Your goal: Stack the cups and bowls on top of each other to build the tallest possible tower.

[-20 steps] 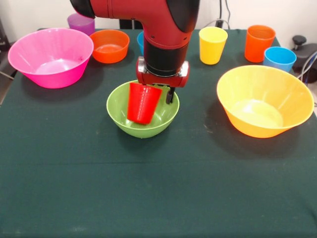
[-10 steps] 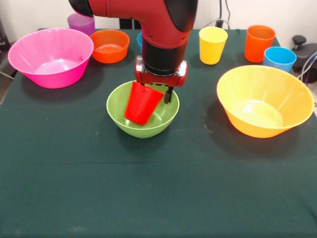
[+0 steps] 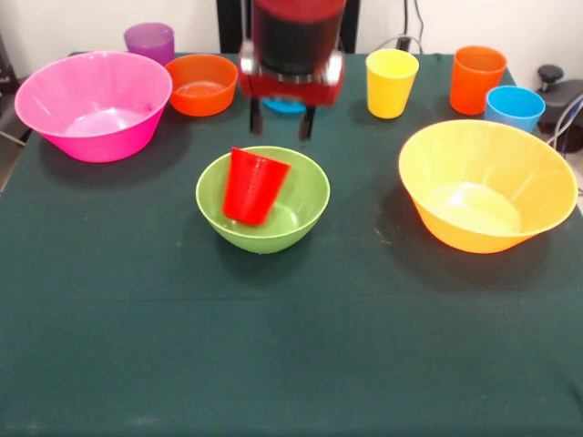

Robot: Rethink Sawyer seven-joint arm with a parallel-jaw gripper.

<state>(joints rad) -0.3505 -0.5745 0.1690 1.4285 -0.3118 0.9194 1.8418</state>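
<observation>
Pincer [image 3: 282, 118] has let go and lifted clear, its two dark fingers now spread and empty above the green bowl [image 3: 305, 205], where half a second ago they gripped the red cup [image 3: 250, 187]. That cup now leans tilted inside the bowl near the table's middle. By my judgement the tower's second piece sits crooked and may need righting.

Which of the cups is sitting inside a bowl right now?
The red cup. It sits tilted inside the green bowl; the yellow, orange, purple and light blue cups stand on the table.
</observation>
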